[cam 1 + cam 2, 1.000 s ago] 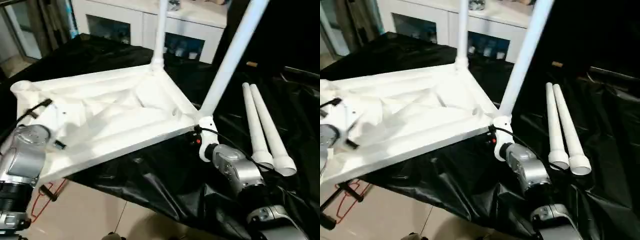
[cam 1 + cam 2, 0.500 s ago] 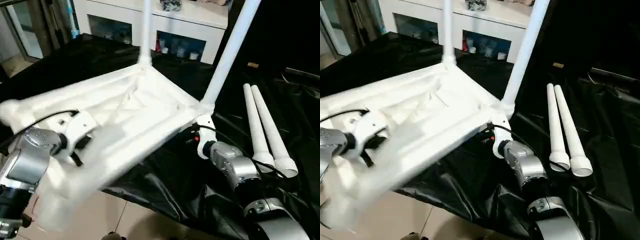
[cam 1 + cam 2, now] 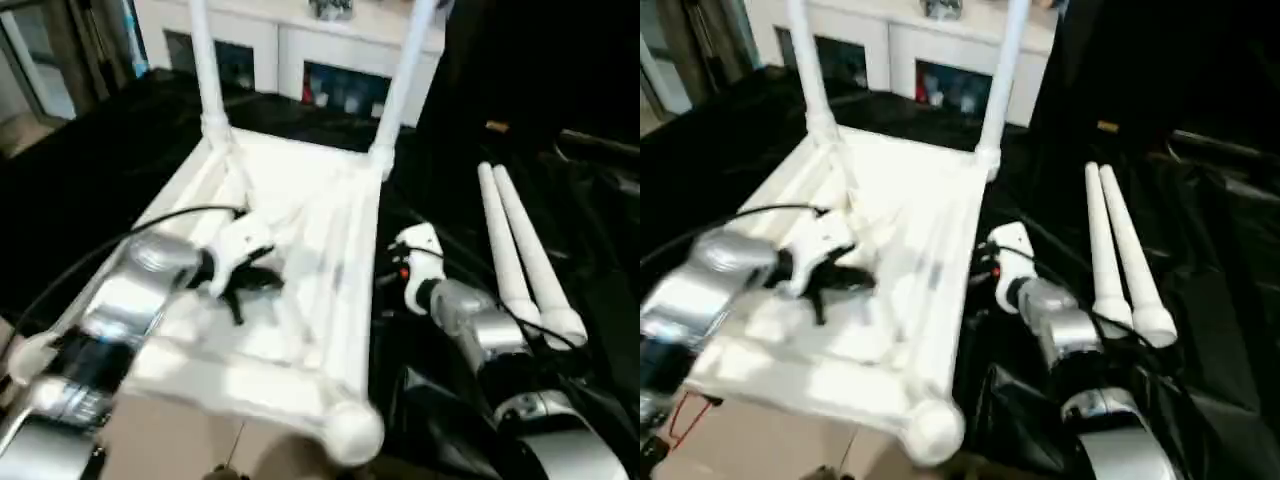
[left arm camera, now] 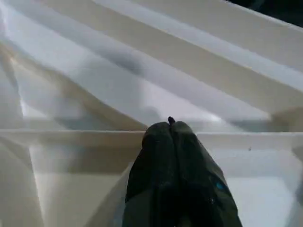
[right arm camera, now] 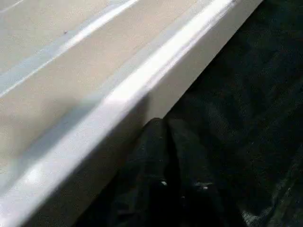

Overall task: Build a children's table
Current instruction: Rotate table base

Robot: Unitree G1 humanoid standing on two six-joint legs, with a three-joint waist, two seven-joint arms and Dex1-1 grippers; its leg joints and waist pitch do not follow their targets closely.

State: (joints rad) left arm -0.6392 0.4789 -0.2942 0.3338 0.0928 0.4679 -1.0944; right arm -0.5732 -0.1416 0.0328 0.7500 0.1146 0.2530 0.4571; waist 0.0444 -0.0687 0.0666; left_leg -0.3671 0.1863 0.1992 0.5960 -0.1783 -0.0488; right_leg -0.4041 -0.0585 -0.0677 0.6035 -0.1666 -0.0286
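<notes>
The children's table lies upside down on a black sheet, its ribbed top (image 3: 300, 205) running away from me. Two white legs (image 3: 207, 70) (image 3: 403, 70) stand upright in its far corner sockets. Two loose legs (image 3: 522, 255) lie side by side to the right. My left gripper (image 3: 248, 288) is shut and rests on the ribs in the middle of the underside, fingertips (image 4: 170, 126) pressed together. My right gripper (image 3: 386, 282) is shut with nothing between its fingers; it sits low beside the top's right rim (image 5: 142, 90), fingertips (image 5: 163, 124) touching it.
A black sheet (image 3: 100, 170) covers the work surface and hangs in folds at the front right. A white cabinet (image 3: 330, 45) with glass-fronted compartments stands behind. The table's near corner socket (image 3: 350, 432) juts over the tiled floor (image 3: 170, 455).
The table top has swung round from lying crosswise to pointing away from me. My left arm moved with it, staying at its underside. My right gripper closed and stayed low in nearly the same place.
</notes>
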